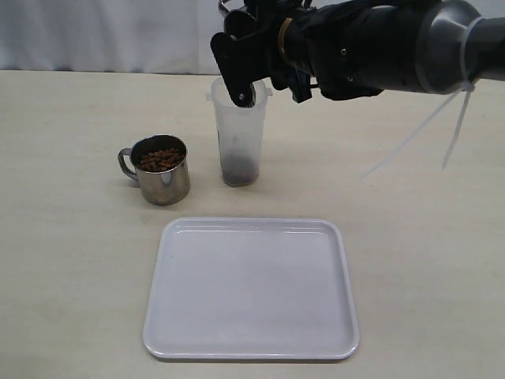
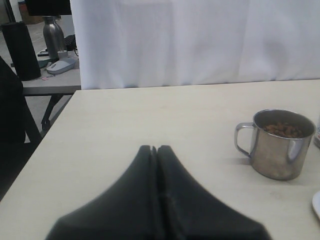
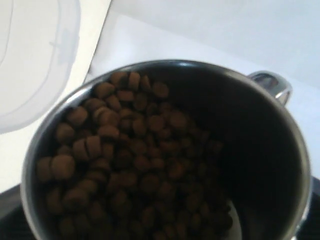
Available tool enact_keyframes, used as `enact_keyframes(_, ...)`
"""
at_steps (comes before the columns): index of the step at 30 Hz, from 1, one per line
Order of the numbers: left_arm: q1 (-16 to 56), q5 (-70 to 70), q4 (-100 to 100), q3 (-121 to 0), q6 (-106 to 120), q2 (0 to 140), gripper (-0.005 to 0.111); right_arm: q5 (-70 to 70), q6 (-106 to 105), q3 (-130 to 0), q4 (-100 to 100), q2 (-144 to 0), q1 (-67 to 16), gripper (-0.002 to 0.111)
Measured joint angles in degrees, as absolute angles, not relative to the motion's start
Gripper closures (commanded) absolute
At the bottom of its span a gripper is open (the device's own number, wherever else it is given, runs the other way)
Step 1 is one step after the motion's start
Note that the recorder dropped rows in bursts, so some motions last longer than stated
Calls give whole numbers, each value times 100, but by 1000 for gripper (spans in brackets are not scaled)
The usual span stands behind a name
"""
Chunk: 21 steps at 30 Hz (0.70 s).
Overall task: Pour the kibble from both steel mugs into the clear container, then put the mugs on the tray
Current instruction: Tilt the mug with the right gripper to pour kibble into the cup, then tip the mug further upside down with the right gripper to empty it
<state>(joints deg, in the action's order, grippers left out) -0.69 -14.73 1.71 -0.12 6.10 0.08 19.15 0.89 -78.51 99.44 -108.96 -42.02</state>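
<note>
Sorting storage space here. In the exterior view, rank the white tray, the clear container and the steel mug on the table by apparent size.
1. white tray
2. clear container
3. steel mug
Container and mug stand about equally far, so that order holds.

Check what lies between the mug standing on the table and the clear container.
Only bare table separates the mug from the clear container; the exterior view shows this.

held steel mug point(image 3: 165, 150): right end effector point(image 1: 241, 87) is hiding it in the exterior view; its near rim is running off the wrist picture
clear container point(image 1: 239, 134): that end effector is covering part of its rim
left end effector point(image 2: 156, 148): showing blurred; its base is being cut off
</note>
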Motion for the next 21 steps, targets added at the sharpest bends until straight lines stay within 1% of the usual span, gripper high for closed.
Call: enact_keyframes(21,-69,-1473,167,-12,610,8,107,1904,-301,-7863,9944,-10896,-4202,104)
